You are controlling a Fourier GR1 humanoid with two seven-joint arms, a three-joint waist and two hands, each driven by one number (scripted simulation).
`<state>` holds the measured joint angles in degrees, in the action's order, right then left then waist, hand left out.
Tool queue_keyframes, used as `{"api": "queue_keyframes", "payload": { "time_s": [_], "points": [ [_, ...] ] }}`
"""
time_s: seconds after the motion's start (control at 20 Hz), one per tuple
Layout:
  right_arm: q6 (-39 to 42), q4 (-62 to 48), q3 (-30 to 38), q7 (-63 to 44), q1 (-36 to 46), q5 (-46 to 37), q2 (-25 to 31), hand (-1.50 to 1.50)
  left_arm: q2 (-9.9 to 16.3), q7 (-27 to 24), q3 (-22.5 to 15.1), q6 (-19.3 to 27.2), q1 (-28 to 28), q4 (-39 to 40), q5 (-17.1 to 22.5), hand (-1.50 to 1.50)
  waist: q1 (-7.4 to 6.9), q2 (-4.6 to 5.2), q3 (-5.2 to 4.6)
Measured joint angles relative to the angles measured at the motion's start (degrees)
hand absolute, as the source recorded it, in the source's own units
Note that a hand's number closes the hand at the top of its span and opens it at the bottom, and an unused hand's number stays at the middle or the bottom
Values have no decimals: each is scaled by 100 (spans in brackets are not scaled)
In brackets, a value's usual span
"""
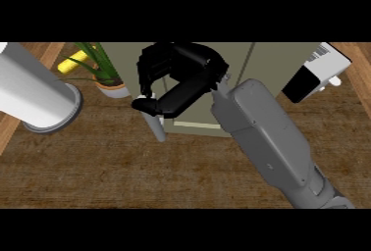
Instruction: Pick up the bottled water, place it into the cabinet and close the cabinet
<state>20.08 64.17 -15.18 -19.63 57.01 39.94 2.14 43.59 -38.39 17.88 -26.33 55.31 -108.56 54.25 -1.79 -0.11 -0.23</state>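
My right hand (177, 81) is over the front of the olive-grey cabinet (275, 61) at the top middle, with its grey forearm coming in from the lower right. Its fingers and thumb are curled. Only small white slivers of the bottled water (153, 93) show at the edges of the hand; the rest is hidden behind it. A pale grey cabinet door (156, 128) stands open, seen edge-on just below the hand, beside a light shelf edge (197, 125). My left hand does not show.
A tall white cylinder on a grey round base (33, 93) stands at the left. A potted green plant (109, 81) and a yellow object (75, 62) are at the upper left. A black-and-white appliance (313, 73) sits at the upper right. Brown wooden counter (109, 171) fills the foreground.
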Motion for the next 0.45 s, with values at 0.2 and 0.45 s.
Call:
{"api": "queue_keyframes", "payload": {
  "time_s": [0.2,0.45],
  "points": [
    [-77,-146,-2,215,126,-267,-62,-150,-17,104,15,-43,-133,9,14,-150,-24,12,5],
    [-269,-224,24,240,241,-403,-133,-150,-96,183,-89,-42,-302,-24,-121,-150,-30,25,3]
  ]
}}
